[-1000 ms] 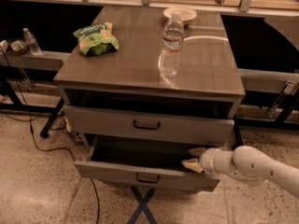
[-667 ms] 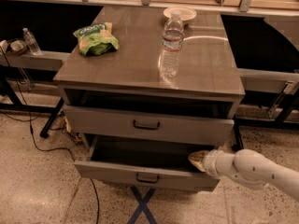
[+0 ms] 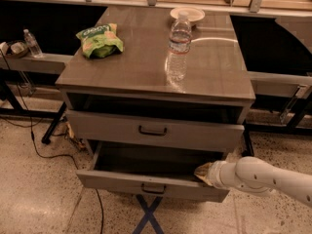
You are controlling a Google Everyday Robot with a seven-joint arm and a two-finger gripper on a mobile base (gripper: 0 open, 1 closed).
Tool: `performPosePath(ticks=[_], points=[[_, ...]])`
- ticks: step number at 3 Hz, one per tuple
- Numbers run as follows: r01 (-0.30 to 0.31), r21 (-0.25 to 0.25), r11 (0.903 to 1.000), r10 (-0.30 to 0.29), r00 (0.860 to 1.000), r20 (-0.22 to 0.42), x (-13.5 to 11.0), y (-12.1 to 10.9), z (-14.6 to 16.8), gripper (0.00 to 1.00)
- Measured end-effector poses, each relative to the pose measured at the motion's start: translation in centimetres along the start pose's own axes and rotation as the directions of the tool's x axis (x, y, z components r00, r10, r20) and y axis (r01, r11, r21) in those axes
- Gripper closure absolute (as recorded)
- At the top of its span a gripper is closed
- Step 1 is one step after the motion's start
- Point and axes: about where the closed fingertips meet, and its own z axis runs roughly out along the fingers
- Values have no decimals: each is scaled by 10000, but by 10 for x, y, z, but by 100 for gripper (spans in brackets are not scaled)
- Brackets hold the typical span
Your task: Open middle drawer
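Observation:
The grey wood-grain cabinet point(image 3: 146, 72) stands in the middle of the camera view. Its middle drawer point(image 3: 122, 182), with a low front and a small black handle point(image 3: 153, 188), is pulled out and shows a plain grey inside. The taller top drawer point(image 3: 107, 126) above it has a black handle point(image 3: 152, 129) and sits slightly out. The lowest drawer is hidden below. My gripper point(image 3: 204, 172) comes in from the right on a white arm point(image 3: 263, 177). It sits at the right end of the middle drawer, just behind its front edge.
On the cabinet top are a clear water bottle point(image 3: 179, 45), a green snack bag point(image 3: 100, 40) and a white plate point(image 3: 187, 14). A black cable point(image 3: 36, 145) runs over the floor at left. Blue tape point(image 3: 148, 216) marks the floor in front. Dark tables stand behind.
My gripper has shifted only slightly at the drawer's right end. The middle drawer stays pulled out about as far as before.

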Motion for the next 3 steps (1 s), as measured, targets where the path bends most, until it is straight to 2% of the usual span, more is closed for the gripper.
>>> performPosePath(ticks=[1,2,3], points=[[116,-103,9999,-117,9999,-111,2,3,0,100],[571,-618,9964,-614,9957,-700,14,23,-14,100],[1005,-1328,9860,-1170,9855,-1231,25,45,-36,100]])
